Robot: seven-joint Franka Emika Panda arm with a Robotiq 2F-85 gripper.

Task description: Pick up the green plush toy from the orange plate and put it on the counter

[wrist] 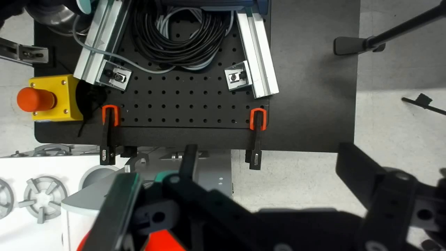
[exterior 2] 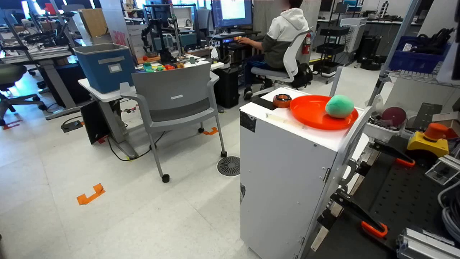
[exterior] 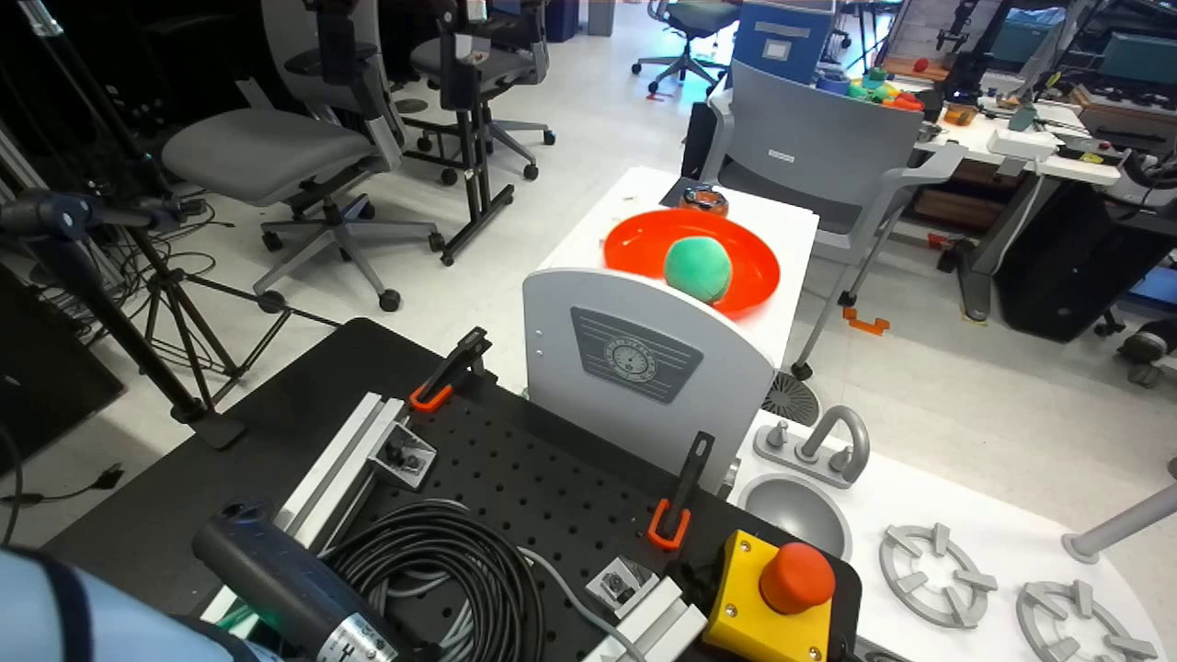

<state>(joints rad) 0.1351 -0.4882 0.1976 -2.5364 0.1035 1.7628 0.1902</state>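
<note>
Nearest the wrist camera, the gripper point(wrist: 270, 160) has its jaws spread wide, part of the orange plate point(wrist: 163, 241) showing behind it. In an exterior view the green plush toy point(exterior: 699, 267) lies in that plate, close to the rounded panel point(exterior: 552, 349). In an exterior view the toy point(exterior 2: 339, 106) rests there too, and a blue crate point(exterior 2: 408, 64) holds black gear point(exterior 2: 435, 41).

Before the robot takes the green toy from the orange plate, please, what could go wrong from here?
The green toy is rounded, so a badly centred grasp might make it roll on the orange plate. It sits on the plate's side near the upright panel, so the gripper could bump that panel on the way down. Pushing the plate might also make it hit the small orange-brown object beside it.
</note>
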